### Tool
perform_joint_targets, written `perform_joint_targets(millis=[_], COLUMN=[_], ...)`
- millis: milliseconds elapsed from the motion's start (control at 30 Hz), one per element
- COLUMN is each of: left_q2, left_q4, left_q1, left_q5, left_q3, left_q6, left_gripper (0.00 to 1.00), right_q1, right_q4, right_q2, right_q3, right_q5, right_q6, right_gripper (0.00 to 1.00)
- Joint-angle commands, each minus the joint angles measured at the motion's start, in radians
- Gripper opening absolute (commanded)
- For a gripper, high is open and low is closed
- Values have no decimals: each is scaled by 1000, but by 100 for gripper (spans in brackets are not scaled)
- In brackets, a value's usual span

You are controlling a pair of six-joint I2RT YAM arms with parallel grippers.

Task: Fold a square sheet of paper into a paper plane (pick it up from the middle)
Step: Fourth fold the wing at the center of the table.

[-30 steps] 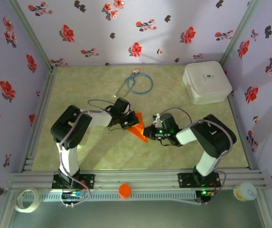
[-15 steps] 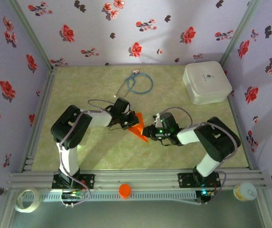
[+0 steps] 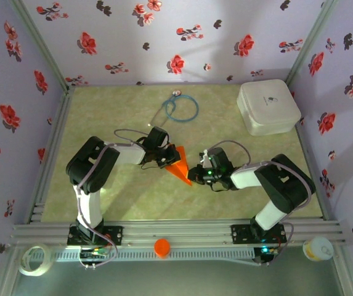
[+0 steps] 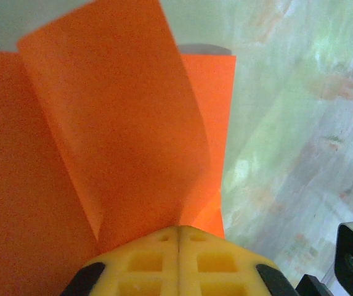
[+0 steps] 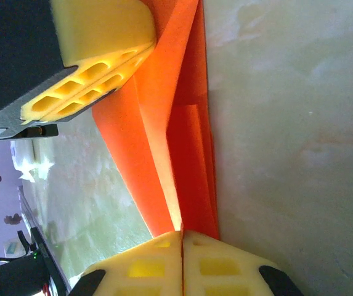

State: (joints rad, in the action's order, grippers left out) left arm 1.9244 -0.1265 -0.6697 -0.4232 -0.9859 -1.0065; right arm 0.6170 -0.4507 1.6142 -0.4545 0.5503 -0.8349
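Note:
The orange paper (image 3: 180, 167) is folded into a pointed wedge and sits mid-table between both grippers. My left gripper (image 3: 166, 159) is shut on its upper left end; in the left wrist view the paper (image 4: 114, 135) fans out from the closed yellow fingertips (image 4: 145, 262). My right gripper (image 3: 194, 172) is shut on the lower right point; in the right wrist view the folded layers (image 5: 182, 142) run up from my closed pads (image 5: 225, 265) to the left gripper's yellow fingers (image 5: 96, 74).
A white rounded box (image 3: 268, 106) stands at the back right. A blue cable loop (image 3: 181, 108) lies at the back centre. A small orange cap (image 3: 162, 247) rests on the front rail, with a tape roll (image 3: 33, 259) and a cup (image 3: 318, 248) beside it.
The right gripper has stayed shut on the paper's point, shifting slightly. The left gripper has stayed shut in place.

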Motion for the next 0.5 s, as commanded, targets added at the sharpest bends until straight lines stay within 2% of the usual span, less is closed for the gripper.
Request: perform_joint_targets(millis=[0,100,233,467], left_q2=[16,14,10,8], left_q4=[27,24,21,10], left_q1=[5,6,9,14], left_q5=[12,11,12,11], left_q3=[24,27,32,39], left_q6=[21,20,20,14], left_gripper=[0,0,0,0], right_q1=[13,13,13,13], right_q4=[81,100,120,141], right_q2=[31,7,-10,-6], right_q3=[41,42,45,53], right_q5=[10,7,21,18], right_q6=[-7,-5,-4,2], right_gripper=[10,16,18,9])
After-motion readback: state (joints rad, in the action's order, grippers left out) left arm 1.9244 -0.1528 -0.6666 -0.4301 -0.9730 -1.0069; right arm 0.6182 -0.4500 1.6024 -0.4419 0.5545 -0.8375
